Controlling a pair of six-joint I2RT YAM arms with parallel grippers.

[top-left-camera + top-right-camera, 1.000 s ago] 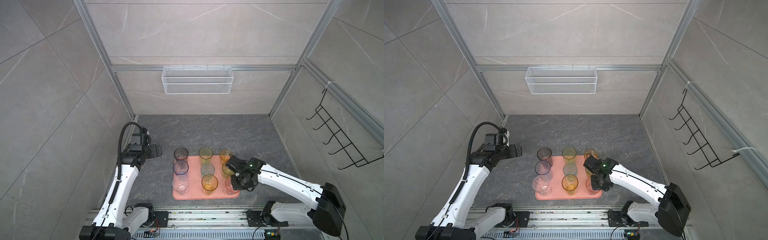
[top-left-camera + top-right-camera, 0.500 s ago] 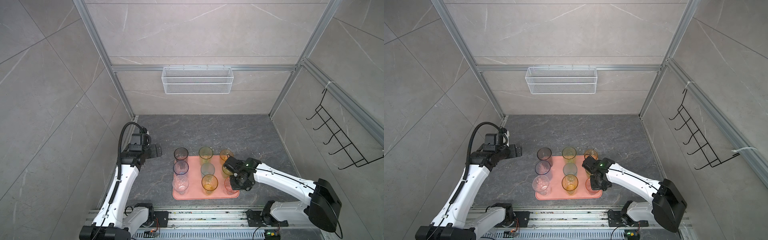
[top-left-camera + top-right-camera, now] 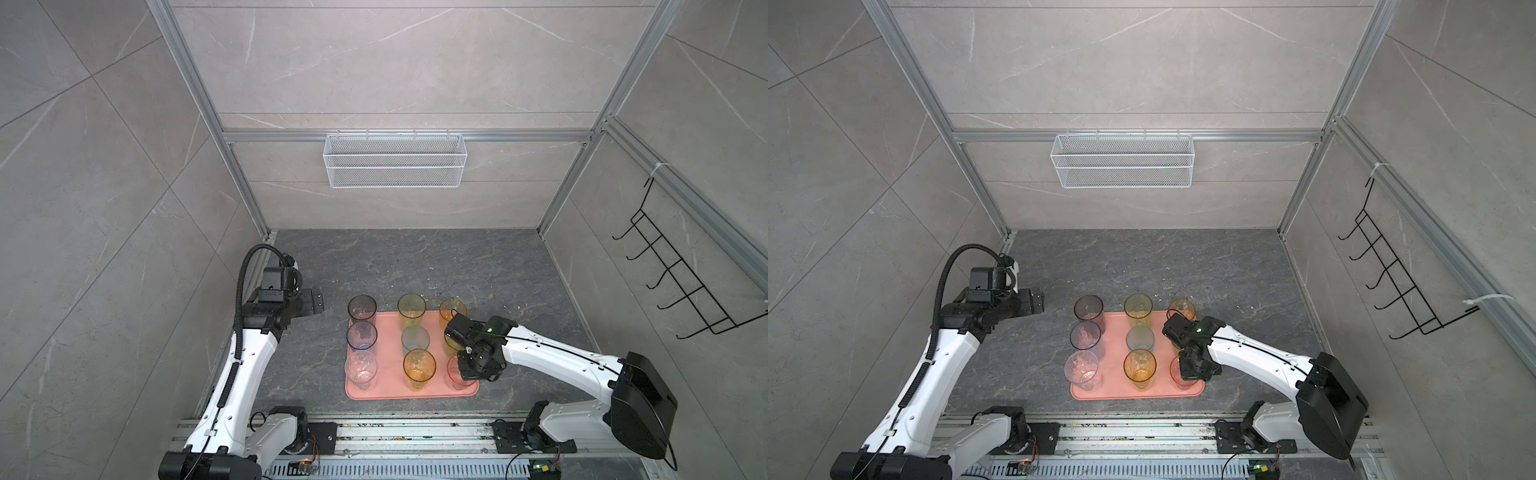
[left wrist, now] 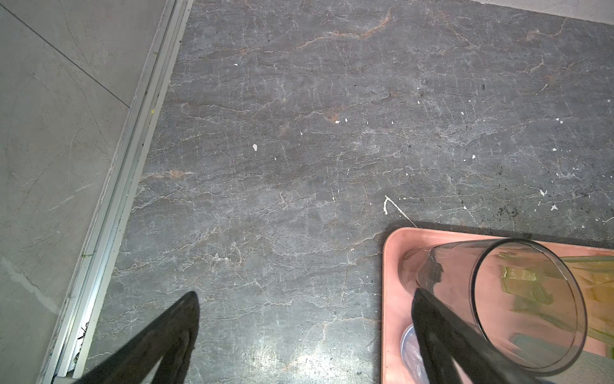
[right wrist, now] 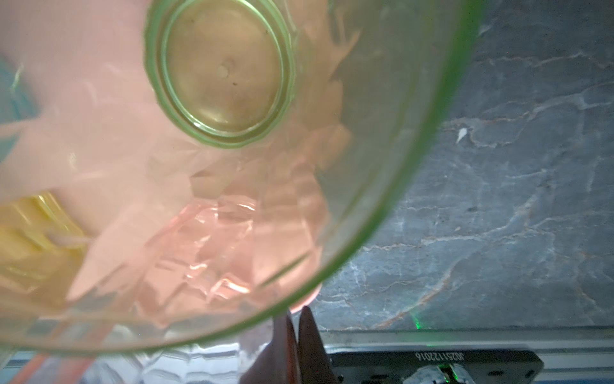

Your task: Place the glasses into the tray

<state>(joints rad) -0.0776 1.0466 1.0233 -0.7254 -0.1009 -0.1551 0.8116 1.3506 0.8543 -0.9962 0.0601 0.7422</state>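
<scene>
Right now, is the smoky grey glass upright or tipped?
Upright: the smoky grey glass stands rim-up in the far-left corner of the tray.

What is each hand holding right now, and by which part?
Right hand pinches the pink glass by its rim wall; left hand is open, empty.
</scene>
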